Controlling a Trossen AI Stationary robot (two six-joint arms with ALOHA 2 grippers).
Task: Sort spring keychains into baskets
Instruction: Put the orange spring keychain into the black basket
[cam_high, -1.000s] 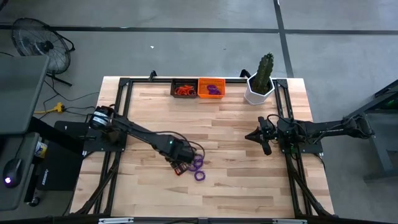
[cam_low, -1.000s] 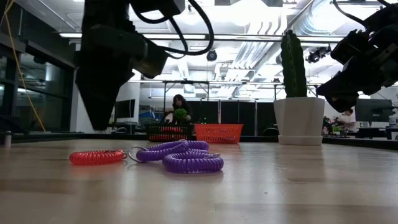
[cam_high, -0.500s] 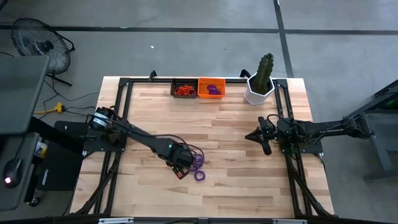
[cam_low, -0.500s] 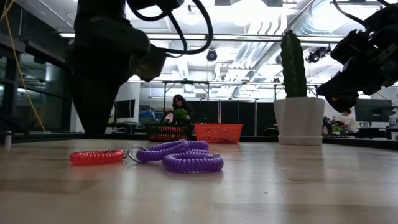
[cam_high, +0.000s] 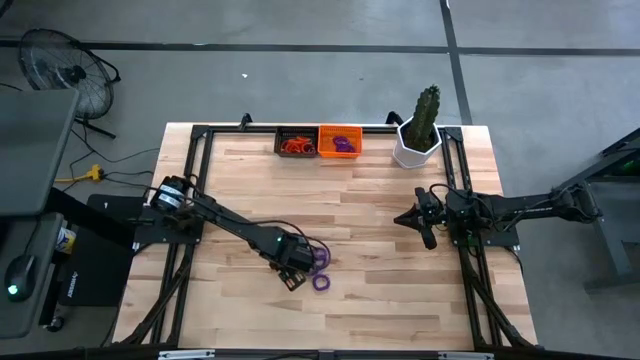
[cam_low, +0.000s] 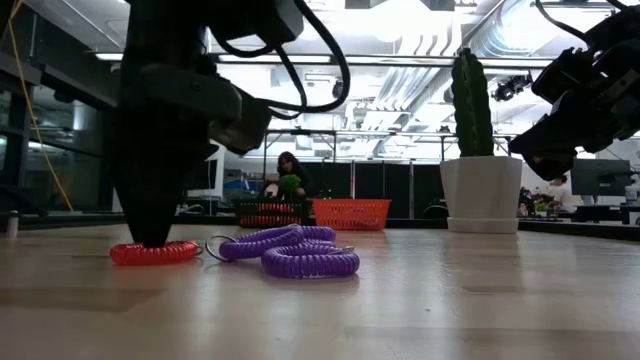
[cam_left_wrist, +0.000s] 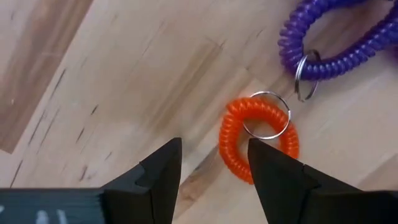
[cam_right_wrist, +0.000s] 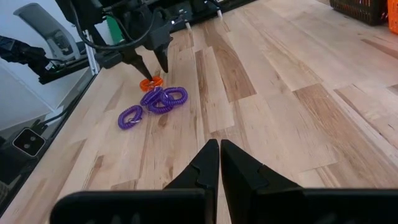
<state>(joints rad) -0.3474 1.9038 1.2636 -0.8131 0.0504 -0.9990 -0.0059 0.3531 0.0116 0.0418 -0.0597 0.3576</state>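
An orange spring keychain (cam_left_wrist: 258, 140) lies flat on the wooden surface (cam_high: 380, 260) toward its near left part, its metal split ring (cam_left_wrist: 267, 116) resting across the coil; the left gripper (cam_left_wrist: 214, 155) stands directly over it, jaws parted to a narrow gap, one finger off the coil's outer edge and the other overlapping its near rim; in the low view the dark left gripper (cam_low: 150, 235) reaches down to the orange coil (cam_low: 155, 252) at the surface; nothing is clasped between the jaws.

Just to the right of the orange coil lie the purple spring keychains (cam_high: 320, 262), a small cluster, two of them overlapping in the low view (cam_low: 295, 250), with one more lying a little apart from the cluster in the right wrist view (cam_right_wrist: 130, 116).

At the far edge of the surface, well apart from these, the two baskets sit side by side and touching: the black basket (cam_high: 295, 142) on the left holds orange coils, the orange basket (cam_high: 341, 141) on the right holds purple ones; further right along that edge stands a white pot with a cactus (cam_high: 420, 130).

The right gripper (cam_high: 418, 222) hangs above the right side of the surface, well apart from the keychains, its jaws closed together on nothing (cam_right_wrist: 219, 163).
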